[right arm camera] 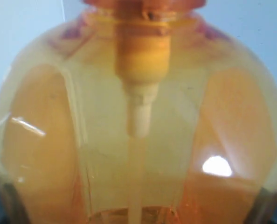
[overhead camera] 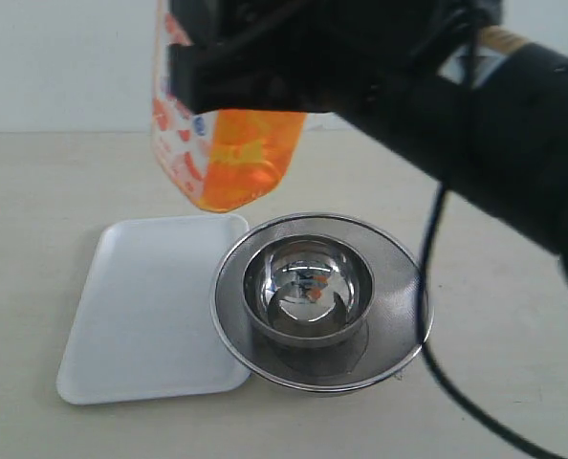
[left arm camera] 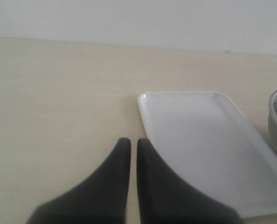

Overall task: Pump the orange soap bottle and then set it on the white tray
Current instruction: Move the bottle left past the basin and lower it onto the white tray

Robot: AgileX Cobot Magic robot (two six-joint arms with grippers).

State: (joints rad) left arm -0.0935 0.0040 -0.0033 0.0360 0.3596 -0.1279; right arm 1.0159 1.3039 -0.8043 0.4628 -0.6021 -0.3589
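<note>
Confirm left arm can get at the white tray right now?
Probably yes. The left gripper, shut, sits right beside the white tray with only bare table between; the orange soap bottle hangs lifted clear of it.

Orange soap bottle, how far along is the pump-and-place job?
Done: it is off the table; whether it was pumped can't be judged. In hand: the right gripper holds the orange soap bottle aloft, tilted. Left: setting it on the white tray, which is bare.
</note>
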